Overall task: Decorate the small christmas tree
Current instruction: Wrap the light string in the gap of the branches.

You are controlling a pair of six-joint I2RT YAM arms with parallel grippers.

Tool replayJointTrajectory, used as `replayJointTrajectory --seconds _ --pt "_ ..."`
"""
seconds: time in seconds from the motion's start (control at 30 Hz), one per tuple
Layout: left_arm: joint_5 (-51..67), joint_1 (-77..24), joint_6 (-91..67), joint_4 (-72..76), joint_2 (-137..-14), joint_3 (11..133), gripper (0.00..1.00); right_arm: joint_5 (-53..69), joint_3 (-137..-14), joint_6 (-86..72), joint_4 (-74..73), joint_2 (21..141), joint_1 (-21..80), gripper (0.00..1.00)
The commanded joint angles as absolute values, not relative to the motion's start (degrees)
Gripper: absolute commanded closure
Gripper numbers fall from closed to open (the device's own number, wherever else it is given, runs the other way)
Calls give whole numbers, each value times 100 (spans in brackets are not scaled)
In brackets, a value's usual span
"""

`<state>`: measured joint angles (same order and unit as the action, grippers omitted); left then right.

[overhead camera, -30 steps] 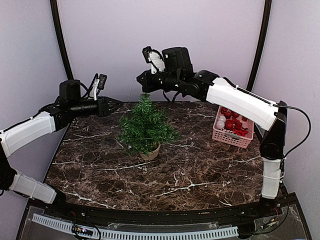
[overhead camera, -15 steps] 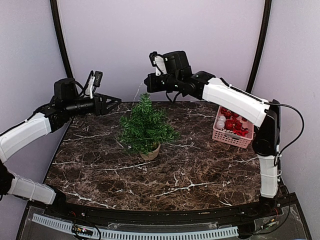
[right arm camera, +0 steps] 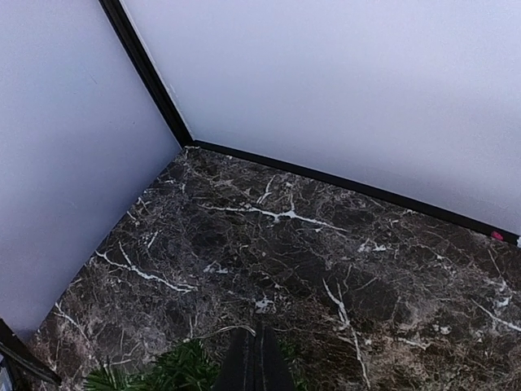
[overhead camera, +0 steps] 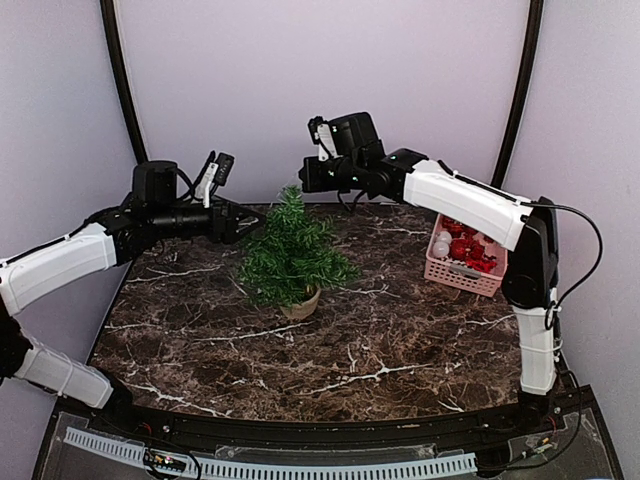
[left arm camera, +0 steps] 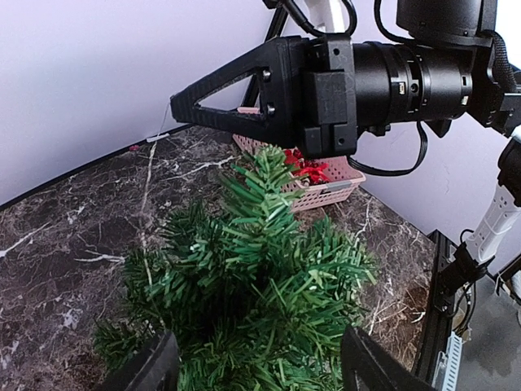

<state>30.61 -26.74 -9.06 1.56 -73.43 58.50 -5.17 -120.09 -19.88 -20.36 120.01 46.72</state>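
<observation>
Placement seems underway: closed right hand (overhead camera: 302, 180) hovers over the tip of tree (overhead camera: 290, 255); open left hand (left arm camera: 259, 336) faces its side. Next: careful lowering onto a branch.

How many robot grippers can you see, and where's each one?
2. The left gripper, open, is at the left side of the small christmas tree; the right gripper, shut, hangs just above its tip. None seems hidden.

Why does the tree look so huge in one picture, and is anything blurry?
Left wrist: the small christmas tree sits close to the lens, nearest needles slightly soft. Top external: even light, sharp, no glare on the table. Right wrist: right gripper dark against the marble.
</observation>
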Motion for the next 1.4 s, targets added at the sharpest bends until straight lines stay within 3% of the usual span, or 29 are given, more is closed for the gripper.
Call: replayJointTrajectory --seconds 0.0,0.3,0.57,0.73,0.87,1.13,1.37 --pt "2737 -2833 -749 56 -7448 6095 28 -475 -11771 -2102 -1860 11931 4607 100" --pt "2343 -2961 -943 329 -7655 6112 26 -176 -11290 -2173 -1694 11740 4605 100" --pt "2366 -3034 -1137 716 -7786 6054 38 -35 -10770 -2210 -1537 11312 4614 100" --pt "2303 -3085 -1125 753 -7813 6065 39 -23 -10386 -2215 -1445 10978 4621 100" --pt "2183 -3150 -1070 754 -7816 6045 49 136 -10212 -2189 -1492 10805 4646 100" --pt "2008 -3238 -1009 672 -7736 5990 82 67 -9774 -2223 -1495 10511 4766 100" --pt "1805 -3261 -968 600 -7620 5896 93 20 -9604 -2225 -1628 10353 4893 100"
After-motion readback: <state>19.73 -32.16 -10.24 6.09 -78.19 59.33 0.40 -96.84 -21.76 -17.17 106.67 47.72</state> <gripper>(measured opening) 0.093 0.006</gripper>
